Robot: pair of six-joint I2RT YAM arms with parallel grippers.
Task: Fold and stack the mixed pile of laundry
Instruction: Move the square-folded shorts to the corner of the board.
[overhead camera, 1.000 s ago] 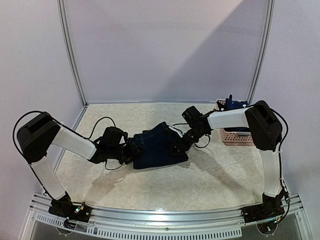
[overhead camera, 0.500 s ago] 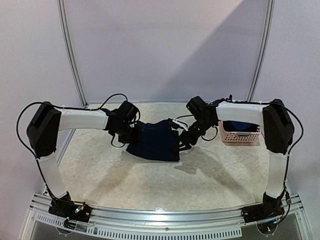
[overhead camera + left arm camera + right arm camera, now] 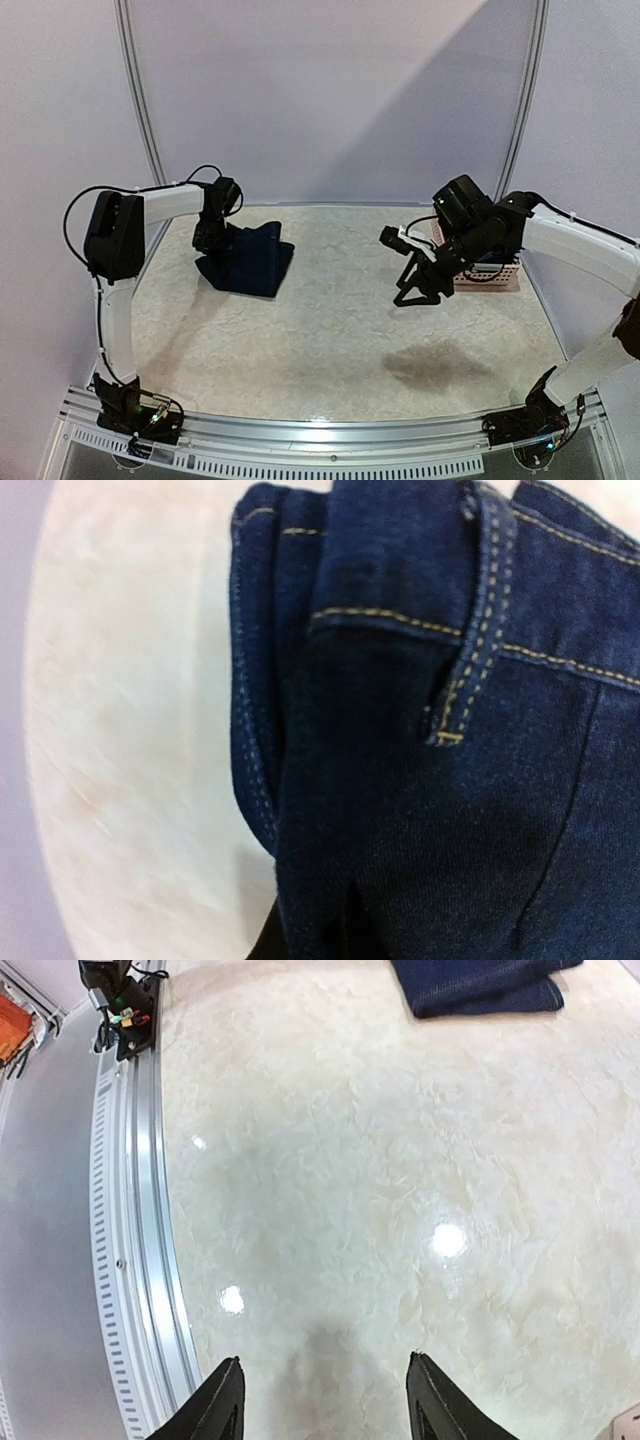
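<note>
Pale lilac walls (image 3: 330, 100) close in a cream, marble-patterned table (image 3: 330, 350). The only garment in view is the dark navy denim piece (image 3: 250, 262). It lies folded on the table, right against the left gripper (image 3: 214, 238), which comes down at its far-left edge.

The left wrist view is filled with denim: a belt loop (image 3: 470, 630) and mustard stitching lie directly ahead, with bare table off to one side. The left gripper is pinching the cloth.

The right gripper (image 3: 325, 1365) hangs over bare table, fingers spread with nothing between them. The denim lies well ahead of it, across the table. A pink perforated basket (image 3: 488, 278) sits just behind it and possibly holds something dark, though the arm hides most of it.

The denim should handle as the heavy, stiff member of a wash load. I expect it to keep a crease and not slump, but the folded layers make a thick bite. The best hold is probably at the waistband or a stitched edge (doubled cloth gives the fingers something firm), taking every layer at once. A pinch in the middle would likely lift only the top layer and pull the fold open. It is not fragile, though it may slide on the glossy table.
</note>
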